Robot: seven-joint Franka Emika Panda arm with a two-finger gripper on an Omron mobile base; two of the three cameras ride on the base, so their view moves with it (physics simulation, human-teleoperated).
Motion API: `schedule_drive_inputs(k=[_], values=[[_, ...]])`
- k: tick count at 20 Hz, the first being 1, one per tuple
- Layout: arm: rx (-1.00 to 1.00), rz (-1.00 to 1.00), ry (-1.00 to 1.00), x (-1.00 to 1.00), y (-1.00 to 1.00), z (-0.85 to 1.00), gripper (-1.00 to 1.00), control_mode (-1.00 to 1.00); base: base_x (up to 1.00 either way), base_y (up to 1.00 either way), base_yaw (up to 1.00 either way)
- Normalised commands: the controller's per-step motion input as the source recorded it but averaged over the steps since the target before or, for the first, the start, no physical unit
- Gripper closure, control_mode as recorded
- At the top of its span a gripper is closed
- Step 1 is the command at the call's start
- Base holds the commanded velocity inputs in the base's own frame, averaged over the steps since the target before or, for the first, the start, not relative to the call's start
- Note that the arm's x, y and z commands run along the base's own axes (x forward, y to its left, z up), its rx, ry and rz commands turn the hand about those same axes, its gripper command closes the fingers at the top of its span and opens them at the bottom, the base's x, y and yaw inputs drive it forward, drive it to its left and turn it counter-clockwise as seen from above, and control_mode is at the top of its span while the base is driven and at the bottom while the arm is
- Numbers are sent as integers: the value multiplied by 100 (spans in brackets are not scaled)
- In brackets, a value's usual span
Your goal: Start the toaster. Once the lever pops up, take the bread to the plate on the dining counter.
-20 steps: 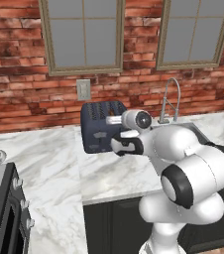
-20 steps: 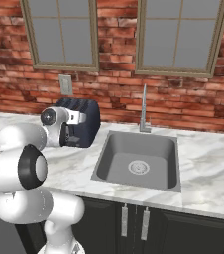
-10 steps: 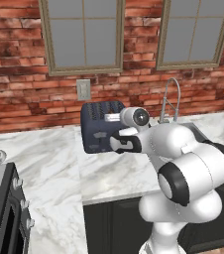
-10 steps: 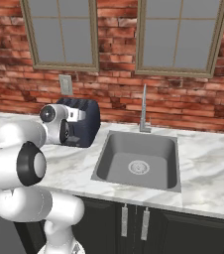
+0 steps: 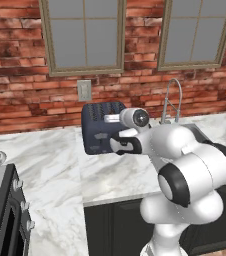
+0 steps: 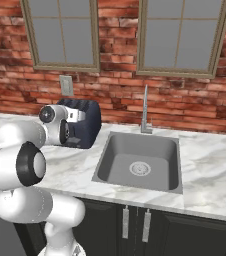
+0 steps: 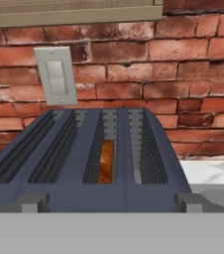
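The dark navy toaster (image 5: 99,129) (image 6: 87,121) stands on the marble worktop against the brick wall. The hand view looks down on the toaster (image 7: 59,191) and its slots from just in front. The bread (image 7: 106,161), a brown slice, sits low in the third slot from the left. My two grey gripper fingers show at the toaster's front edge. My gripper (image 5: 116,145) (image 6: 71,134) is level with the toaster's front face, close to it and open, holding nothing. The plate and the dining counter are out of view.
A steel sink (image 6: 137,160) with a tall faucet (image 6: 145,107) lies right of the toaster. A wall outlet (image 5: 84,90) sits on the brick wall just behind it. A stove (image 5: 0,215) is at the far left. Bare marble (image 5: 50,165) spreads in front.
The arm's elbow shifted a little while the hand stayed at the toaster's front. The jaws stayed open and the toaster did not move.
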Motion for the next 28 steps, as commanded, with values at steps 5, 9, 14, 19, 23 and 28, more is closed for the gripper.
schedule_drive_inputs(k=[5,9,14,19,23,28], values=[[0,0,0,9,8,0,-100,-100,0,0,0],[0,0,0,11,3,0,-100,-100,0,0,0],[0,0,0,0,0,0,-100,-100,0,0,0],[0,-1,0,0,2,0,-100,-100,0,0,0],[0,0,0,0,1,0,-100,-100,0,0,0],[0,0,0,0,0,0,-100,-100,0,0,0]])
